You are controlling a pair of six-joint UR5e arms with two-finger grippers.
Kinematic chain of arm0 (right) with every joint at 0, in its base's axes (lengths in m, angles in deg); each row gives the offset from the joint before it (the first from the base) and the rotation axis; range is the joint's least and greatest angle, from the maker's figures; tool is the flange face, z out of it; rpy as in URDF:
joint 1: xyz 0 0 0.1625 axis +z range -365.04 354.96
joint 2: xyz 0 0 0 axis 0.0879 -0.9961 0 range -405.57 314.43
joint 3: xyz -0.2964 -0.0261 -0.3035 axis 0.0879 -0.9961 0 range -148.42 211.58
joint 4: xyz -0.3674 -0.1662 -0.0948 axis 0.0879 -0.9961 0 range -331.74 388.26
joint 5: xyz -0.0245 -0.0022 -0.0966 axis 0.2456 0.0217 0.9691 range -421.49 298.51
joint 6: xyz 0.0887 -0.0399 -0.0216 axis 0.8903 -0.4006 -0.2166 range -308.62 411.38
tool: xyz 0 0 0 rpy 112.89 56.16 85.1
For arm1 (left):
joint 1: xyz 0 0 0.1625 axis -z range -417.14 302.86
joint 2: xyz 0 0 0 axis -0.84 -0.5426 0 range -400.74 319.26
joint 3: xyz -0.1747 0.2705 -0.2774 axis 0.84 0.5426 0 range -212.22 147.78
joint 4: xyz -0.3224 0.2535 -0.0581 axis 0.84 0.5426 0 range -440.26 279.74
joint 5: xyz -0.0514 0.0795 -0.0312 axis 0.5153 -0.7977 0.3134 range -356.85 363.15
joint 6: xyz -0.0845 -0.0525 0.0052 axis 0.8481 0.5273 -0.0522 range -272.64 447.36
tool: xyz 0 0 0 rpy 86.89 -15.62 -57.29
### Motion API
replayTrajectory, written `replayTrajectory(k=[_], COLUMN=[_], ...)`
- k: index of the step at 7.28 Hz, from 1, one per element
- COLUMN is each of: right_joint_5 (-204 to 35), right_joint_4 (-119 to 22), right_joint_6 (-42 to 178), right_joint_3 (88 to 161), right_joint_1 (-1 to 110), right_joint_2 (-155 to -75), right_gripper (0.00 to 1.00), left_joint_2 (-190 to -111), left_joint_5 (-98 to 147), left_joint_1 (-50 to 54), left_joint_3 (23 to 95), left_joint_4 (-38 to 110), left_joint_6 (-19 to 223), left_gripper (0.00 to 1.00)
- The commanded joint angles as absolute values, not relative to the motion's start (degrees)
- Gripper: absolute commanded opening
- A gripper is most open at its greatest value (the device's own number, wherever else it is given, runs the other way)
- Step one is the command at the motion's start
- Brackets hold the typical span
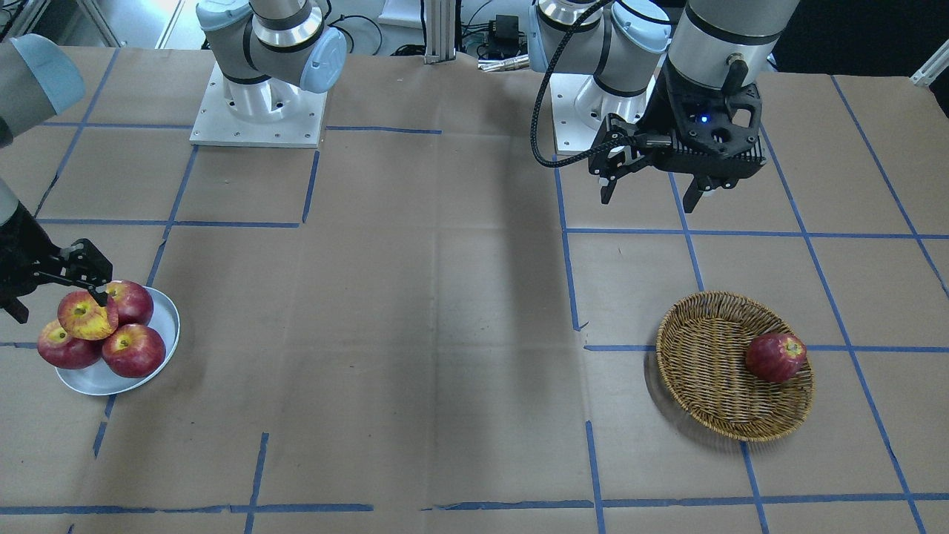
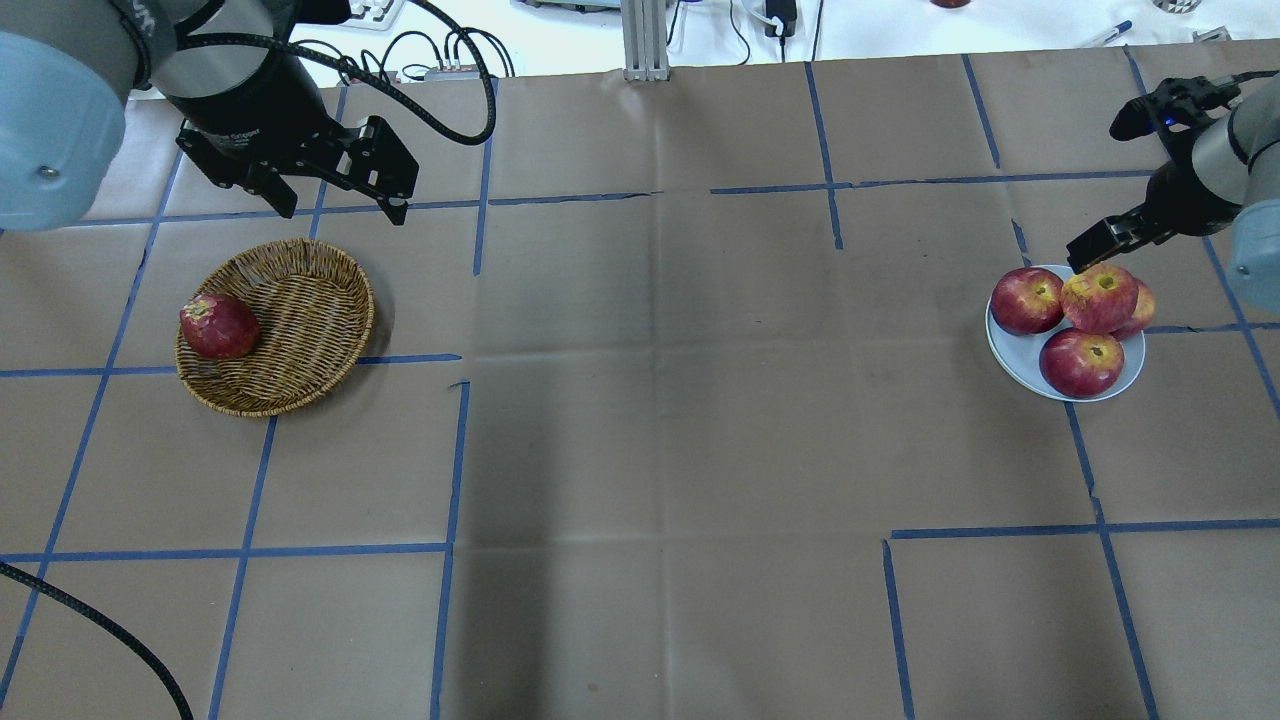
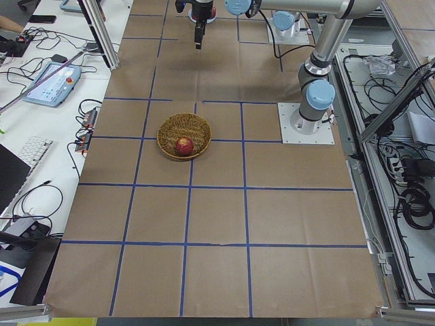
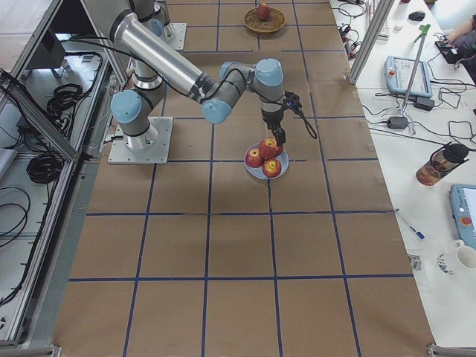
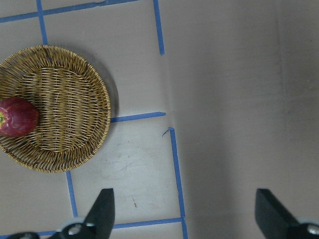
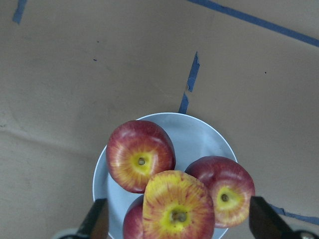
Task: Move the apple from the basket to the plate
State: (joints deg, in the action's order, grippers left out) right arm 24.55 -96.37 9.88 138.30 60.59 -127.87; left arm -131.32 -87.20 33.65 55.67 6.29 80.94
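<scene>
The yellow-streaked apple [image 6: 178, 209] rests on top of three darker red apples on the pale plate [image 6: 199, 134], also seen in the overhead view [image 2: 1098, 298]. My right gripper [image 1: 58, 300] hangs just above it. Its fingers [image 6: 98, 220] are spread wide on either side of the apple and do not touch it. The wicker basket [image 2: 300, 300] sits on the other side of the table and holds one dark red apple [image 2: 218, 326]. My left gripper [image 2: 342, 205] is open and empty, raised above the table behind the basket.
Brown paper with blue tape lines covers the table [image 2: 660, 400]. The two arm bases [image 1: 256, 104] stand at the robot's edge. The three darker apples [image 2: 1082, 362] fill most of the plate.
</scene>
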Motion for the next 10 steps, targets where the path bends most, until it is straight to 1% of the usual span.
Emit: replayTrajectory(k=[1, 2, 4, 5, 6, 10], right_joint_5=[24.38, 24.73, 26.65, 28.32, 28.42, 28.51], right_joint_4=[-83.44, -75.19, -67.33, -64.15, -61.25, -61.3], right_joint_6=[18.36, 26.77, 40.15, 45.17, 49.75, 50.41], right_joint_3=[130.76, 126.81, 121.87, 120.98, 120.88, 120.97], right_joint_1=[65.25, 68.4, 76.83, 81.48, 83.71, 83.9], right_joint_2=[-130.29, -130.47, -131.17, -132.22, -133.44, -133.64], right_gripper=[1.0, 1.0, 1.0, 1.0, 1.0, 1.0], left_joint_2=[-131.35, -131.27, -131.35, -131.35, -131.35, -131.35], left_joint_5=[-87.2, -87.2, -87.2, -87.2, -87.2, -87.2], left_joint_1=[33.65, 33.65, 33.65, 33.65, 33.65, 33.57], left_joint_3=[55.67, 55.67, 55.67, 55.67, 55.67, 55.67], left_joint_4=[6.23, 6.23, 6.23, 6.23, 6.32, 6.32], left_joint_6=[80.94, 80.94, 80.94, 80.94, 80.94, 80.94], left_gripper=[1.0, 1.0, 1.0, 1.0, 1.0, 1.0])
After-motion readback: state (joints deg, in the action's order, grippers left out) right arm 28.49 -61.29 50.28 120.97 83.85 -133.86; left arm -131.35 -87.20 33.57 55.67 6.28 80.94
